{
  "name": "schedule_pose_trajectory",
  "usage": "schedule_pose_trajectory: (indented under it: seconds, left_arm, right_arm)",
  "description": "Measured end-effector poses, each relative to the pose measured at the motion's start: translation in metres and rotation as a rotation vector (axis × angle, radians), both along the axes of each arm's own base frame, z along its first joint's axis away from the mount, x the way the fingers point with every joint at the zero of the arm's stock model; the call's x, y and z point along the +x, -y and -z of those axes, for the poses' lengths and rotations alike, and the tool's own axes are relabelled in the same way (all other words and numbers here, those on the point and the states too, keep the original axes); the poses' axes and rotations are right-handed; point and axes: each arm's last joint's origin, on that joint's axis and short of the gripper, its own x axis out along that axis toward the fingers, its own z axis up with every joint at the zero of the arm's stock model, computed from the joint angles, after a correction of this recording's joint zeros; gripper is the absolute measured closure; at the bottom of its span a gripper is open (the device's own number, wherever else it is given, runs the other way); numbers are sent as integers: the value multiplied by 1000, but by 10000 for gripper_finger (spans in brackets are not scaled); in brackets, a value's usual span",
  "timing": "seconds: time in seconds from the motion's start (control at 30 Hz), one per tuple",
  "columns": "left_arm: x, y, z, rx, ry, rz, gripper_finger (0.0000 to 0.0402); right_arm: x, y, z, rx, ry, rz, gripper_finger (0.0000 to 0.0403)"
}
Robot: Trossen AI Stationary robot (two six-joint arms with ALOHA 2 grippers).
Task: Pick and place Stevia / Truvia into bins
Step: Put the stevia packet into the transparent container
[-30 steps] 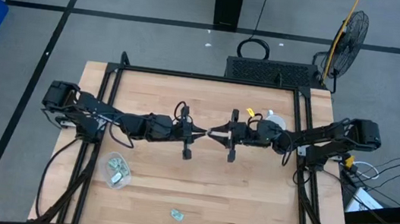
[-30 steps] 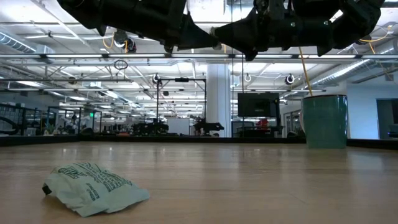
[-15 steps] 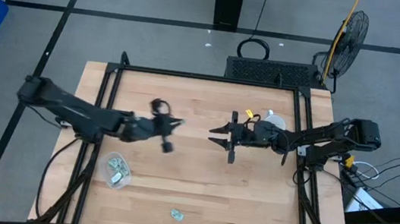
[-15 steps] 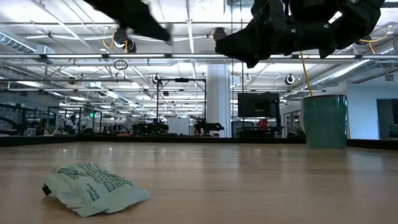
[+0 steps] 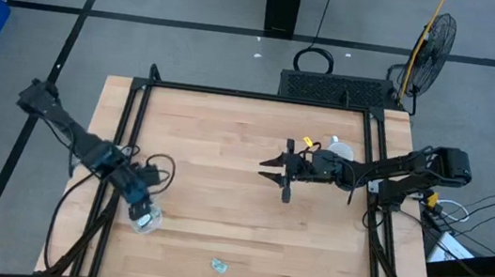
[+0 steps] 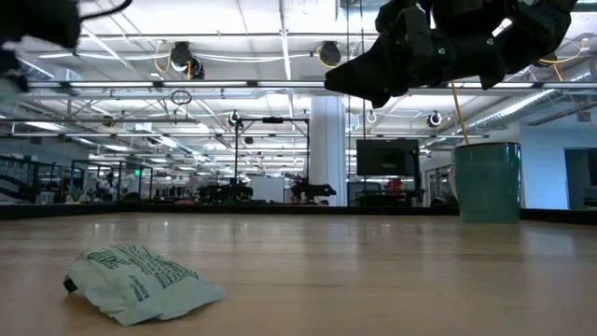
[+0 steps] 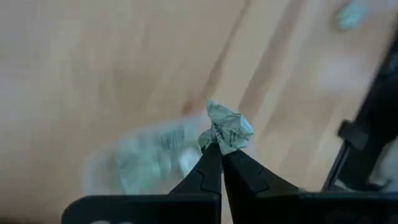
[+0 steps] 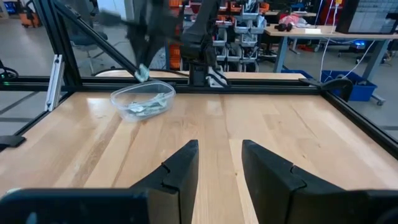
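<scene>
My left gripper (image 5: 141,204) is shut on a crumpled pale green and white sachet (image 7: 227,127) just above the clear round tub (image 5: 145,220) at the table's near left. The tub holds several sachets and also shows in the right wrist view (image 8: 143,99). Another sachet (image 5: 219,266) lies flat on the table by the near edge; it also shows in the low view (image 6: 140,280). My right gripper (image 5: 272,170) is open and empty, held above the table's middle; its fingers stand apart in the right wrist view (image 8: 217,152). My left gripper pinches the crumpled sachet by its lower edge (image 7: 219,142) between its two fingertips. The rest of the sachet stands out beyond the tips. The sachet is lifted clear, over the tub.
A green mug (image 6: 487,182) stands at the table's far right, behind my right arm. A black frame (image 5: 253,96) runs round the table's edges. Bare wood lies between the tub and my right gripper.
My left gripper has swung fast from the table's middle, where it met my right gripper, toward the left and near edges and down, to a spot over the tub. It stays shut on the sachet. My right gripper has kept about where it was.
</scene>
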Motion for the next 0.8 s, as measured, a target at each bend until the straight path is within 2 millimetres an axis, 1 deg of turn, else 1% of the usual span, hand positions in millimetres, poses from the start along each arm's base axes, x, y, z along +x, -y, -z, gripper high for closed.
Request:
schedule_pose_trajectory:
  seconds: [0.07,0.17,0.27,0.37,0.43,0.63,0.73,0.8]
  left_arm:
    - [-4,6,16,-46,-77,-90,389]
    - [-8,11,40,-75,-137,-192,377]
    - [-9,14,59,-114,-167,-220,367]
    - [-8,15,69,-163,-183,-209,362]
    - [-8,15,71,-179,-180,-208,362]
    - [-3,18,68,-219,-125,-206,360]
    - [5,21,64,-282,-54,-205,360]
    - [12,23,59,-333,23,-185,360]
  right_arm:
    - [0,0,0,0,0,0,286]
    - [0,0,0,-2,0,0,286]
    - [0,0,0,-3,0,0,284]
    - [0,0,0,-17,1,-1,285]
    - [0,0,-1,-41,6,-5,286]
    - [0,0,-3,-61,31,-7,284]
    - [1,0,-4,-62,46,-6,285]
    - [1,0,-5,-75,52,-8,286]
